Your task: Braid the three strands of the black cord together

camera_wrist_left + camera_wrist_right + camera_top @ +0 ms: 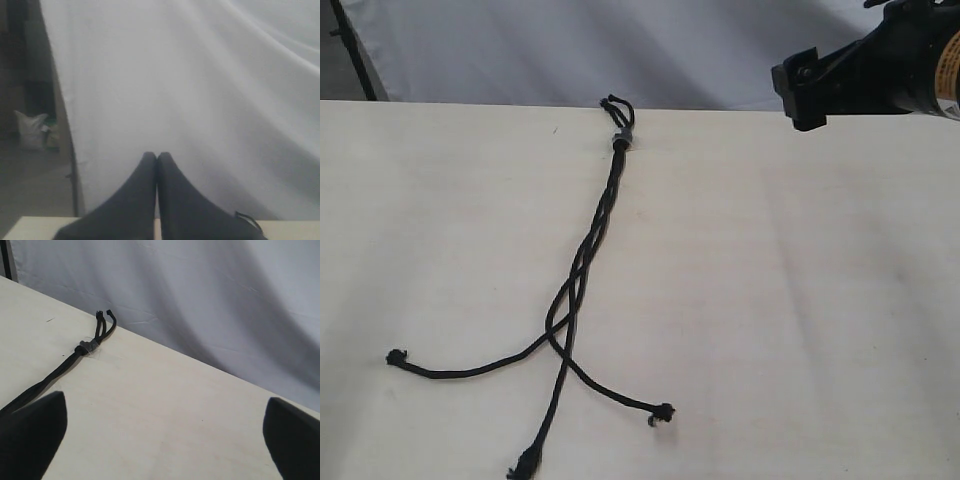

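The black cord (595, 240) lies on the pale table (800, 300), running from the far edge toward the front. A small grey band (621, 139) binds it below short loops (617, 105). Under the band the three strands are twisted together, then they fan out to knotted tips at the left (395, 357), front (523, 462) and right (664, 410). My right gripper (165, 435) hovers open above bare table, to the right of the band (89, 346), holding nothing. My left gripper (157, 156) is shut and empty, facing the white curtain, away from the cord.
A white curtain (570, 50) hangs behind the table's far edge. The right arm (865, 70) enters at the upper right of the exterior view. A dark pole (355, 50) stands at the far left. Bare table surface lies on both sides of the cord.
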You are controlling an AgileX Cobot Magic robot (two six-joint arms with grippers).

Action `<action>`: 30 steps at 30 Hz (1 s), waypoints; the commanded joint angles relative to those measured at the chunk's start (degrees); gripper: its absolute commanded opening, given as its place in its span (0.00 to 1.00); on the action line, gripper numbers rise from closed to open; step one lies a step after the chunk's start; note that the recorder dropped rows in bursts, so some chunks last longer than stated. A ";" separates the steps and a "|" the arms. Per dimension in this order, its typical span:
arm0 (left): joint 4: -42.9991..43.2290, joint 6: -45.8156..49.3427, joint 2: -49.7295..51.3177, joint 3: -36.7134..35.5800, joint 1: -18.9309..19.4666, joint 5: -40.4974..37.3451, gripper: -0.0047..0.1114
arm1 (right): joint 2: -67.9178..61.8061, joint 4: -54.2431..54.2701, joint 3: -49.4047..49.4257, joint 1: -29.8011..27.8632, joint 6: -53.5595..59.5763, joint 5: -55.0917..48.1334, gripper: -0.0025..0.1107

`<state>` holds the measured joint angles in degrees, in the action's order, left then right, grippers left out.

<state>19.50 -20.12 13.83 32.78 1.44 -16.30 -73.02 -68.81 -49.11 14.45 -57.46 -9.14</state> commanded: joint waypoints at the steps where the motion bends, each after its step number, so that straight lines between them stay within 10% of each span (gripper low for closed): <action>1: 1.19 -0.55 -1.09 -0.46 4.46 0.31 0.04 | 0.06 -0.36 0.23 -0.39 -0.50 0.09 0.90; 16: -11.41 10.50 -3.43 -32.78 4.47 30.84 0.04 | 0.06 -0.36 0.23 -0.39 -0.50 0.09 0.90; 30: -18.42 16.24 -12.50 -32.78 4.47 10.98 0.04 | 0.06 -0.36 0.23 -0.39 -0.22 0.09 0.90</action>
<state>2.28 -4.98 1.93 0.15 5.87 -3.84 -73.02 -68.81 -49.11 14.45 -57.67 -9.14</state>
